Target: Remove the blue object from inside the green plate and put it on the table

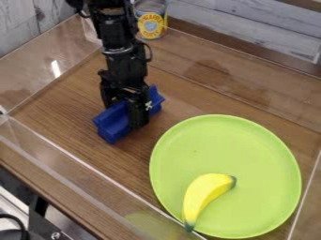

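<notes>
The blue object (pixel 122 120) is down on the worktop (pixel 63 112), lying up and to the left of the green plate (pixel 257 150) and clear of its rim, with bare wood showing between the two. Right over the block stands the black arm, nearly upright, and the gripper (pixel 129 105) is pointed steeply down at it. The jaws have one dark finger on each side of the block's upper end. Whether a fingertip touches the blue surface cannot be made out from this angle. On the green plate there is just the yellow banana (pixel 206 198), lying in the lower part, near the front rim, with its stem toward the bottom. Far beyond the plate, at the back of the worktop behind the arm, sits a can with a yellow label (pixel 152 25). Clear walls (pixel 32 155) ring the worktop to the plate's left and front.
</notes>
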Robot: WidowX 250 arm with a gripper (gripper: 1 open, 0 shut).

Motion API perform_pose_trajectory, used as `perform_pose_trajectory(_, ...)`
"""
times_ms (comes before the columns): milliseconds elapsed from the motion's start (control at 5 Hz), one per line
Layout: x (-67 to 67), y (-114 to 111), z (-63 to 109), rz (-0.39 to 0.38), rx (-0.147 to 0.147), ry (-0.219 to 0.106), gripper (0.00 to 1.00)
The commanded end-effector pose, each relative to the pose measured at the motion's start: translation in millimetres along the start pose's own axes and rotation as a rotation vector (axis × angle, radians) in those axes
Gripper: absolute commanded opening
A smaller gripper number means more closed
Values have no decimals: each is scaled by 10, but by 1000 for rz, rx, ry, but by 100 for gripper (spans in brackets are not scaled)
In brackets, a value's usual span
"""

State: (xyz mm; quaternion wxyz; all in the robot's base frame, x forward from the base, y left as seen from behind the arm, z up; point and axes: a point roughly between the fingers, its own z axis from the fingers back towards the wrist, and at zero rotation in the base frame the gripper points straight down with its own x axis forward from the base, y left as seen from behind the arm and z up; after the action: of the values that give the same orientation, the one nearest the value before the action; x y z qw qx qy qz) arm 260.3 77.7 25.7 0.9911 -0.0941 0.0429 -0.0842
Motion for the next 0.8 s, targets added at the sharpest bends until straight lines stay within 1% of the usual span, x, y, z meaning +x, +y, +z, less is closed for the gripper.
perform_pose_trajectory(0,63,93,101,-1,35,-32,100)
perform_pose_trajectory(200,67,139,107,1,46,-27,0)
perform_pose_trajectory(600,76,214,111,7,62,-22,0)
